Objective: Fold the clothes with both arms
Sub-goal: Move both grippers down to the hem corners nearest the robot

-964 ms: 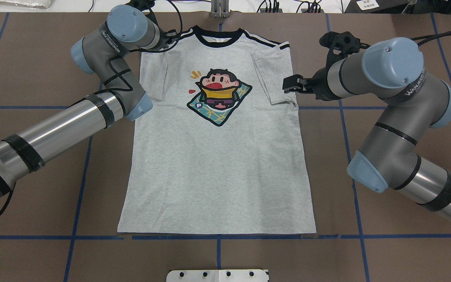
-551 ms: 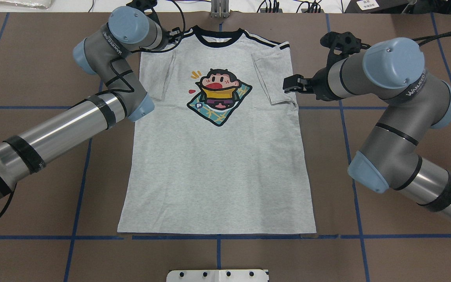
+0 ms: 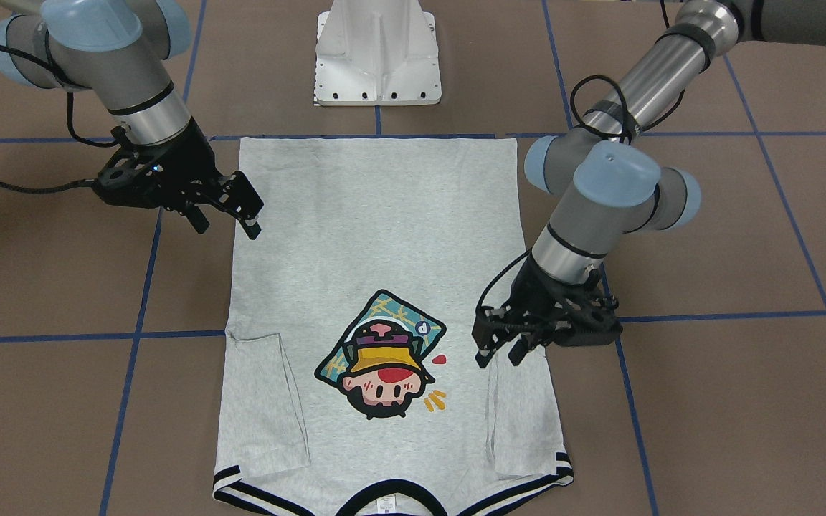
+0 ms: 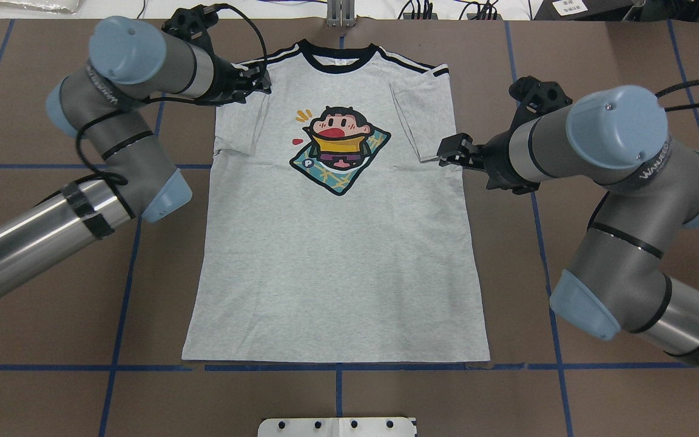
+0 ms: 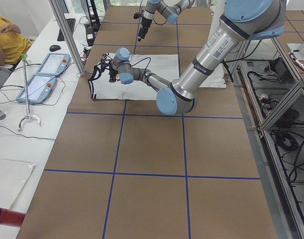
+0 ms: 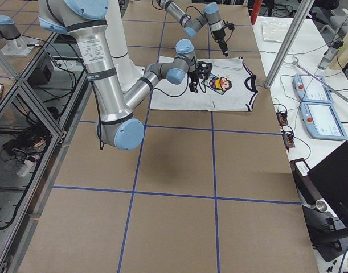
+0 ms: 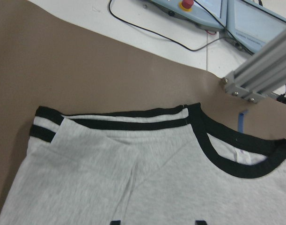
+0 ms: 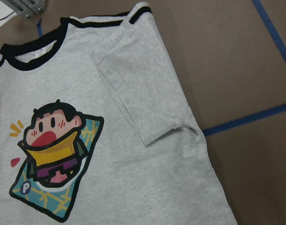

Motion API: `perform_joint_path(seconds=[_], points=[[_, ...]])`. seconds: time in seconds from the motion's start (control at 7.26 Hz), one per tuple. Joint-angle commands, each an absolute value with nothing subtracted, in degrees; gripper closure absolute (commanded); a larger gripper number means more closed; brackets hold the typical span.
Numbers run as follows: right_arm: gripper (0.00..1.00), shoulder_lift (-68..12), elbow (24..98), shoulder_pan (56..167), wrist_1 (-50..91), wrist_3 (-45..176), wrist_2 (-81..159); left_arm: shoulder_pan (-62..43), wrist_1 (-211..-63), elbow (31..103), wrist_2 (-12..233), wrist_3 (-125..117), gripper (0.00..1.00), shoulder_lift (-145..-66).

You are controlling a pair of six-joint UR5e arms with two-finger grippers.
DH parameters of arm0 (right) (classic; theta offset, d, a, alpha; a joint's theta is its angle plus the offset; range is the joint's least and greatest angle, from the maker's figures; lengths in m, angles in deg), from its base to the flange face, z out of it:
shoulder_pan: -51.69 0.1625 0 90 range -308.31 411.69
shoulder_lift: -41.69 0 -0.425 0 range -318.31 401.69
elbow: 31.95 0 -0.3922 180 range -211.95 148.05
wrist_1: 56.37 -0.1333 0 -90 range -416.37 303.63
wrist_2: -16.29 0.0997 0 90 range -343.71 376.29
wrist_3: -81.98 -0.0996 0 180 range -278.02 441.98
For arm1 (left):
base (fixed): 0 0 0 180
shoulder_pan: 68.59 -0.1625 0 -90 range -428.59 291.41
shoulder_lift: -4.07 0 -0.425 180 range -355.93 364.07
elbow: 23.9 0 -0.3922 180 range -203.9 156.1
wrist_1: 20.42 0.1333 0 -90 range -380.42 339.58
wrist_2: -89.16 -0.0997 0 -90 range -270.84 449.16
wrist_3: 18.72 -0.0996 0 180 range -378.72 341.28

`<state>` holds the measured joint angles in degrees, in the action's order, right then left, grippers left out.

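At the surface's (image 4: 598, 73) near edge sits one white base (image 4: 337, 426). Just beyond it, one grey T-shirt (image 4: 337, 273) lies flat and print up along the middle of the surface. Its hem faces the near edge and its black collar lies at the far edge. Its two sleeves (image 4: 419, 121) are folded in on the chest. Two arms reach in from the near corners. The right arm (image 4: 616, 243) holds the right claw (image 3: 229, 228) released, fingers apart, over the shirt's side edge. Farther on, the left arm (image 4: 52, 224) holds the left claw (image 3: 497, 357) likewise spread, gripping nothing, above the other folded sleeve.
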<state>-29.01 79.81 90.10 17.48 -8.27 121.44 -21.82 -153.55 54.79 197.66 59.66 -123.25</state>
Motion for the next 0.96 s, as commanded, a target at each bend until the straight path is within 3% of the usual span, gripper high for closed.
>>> perform_joint_path(seconds=[0.0, 0.41, 0.83], points=[[0.01, -34.4, 87.3, 80.1, 21.4, -18.0, 115.1, -21.9, -151.1, 73.8, 205.3, 59.7, 0.37, -110.6], [0.02, -39.9, 93.4, 62.4, 29.3, -30.9, 97.3, -21.8, -151.1, 78.0, 206.8, 59.6, 0.34, -105.2], [0.04, -40.0, 93.3, 57.8, 34.0, -38.3, 96.4, -21.8, -151.2, 78.1, 206.7, 59.5, 0.33, -103.4]])
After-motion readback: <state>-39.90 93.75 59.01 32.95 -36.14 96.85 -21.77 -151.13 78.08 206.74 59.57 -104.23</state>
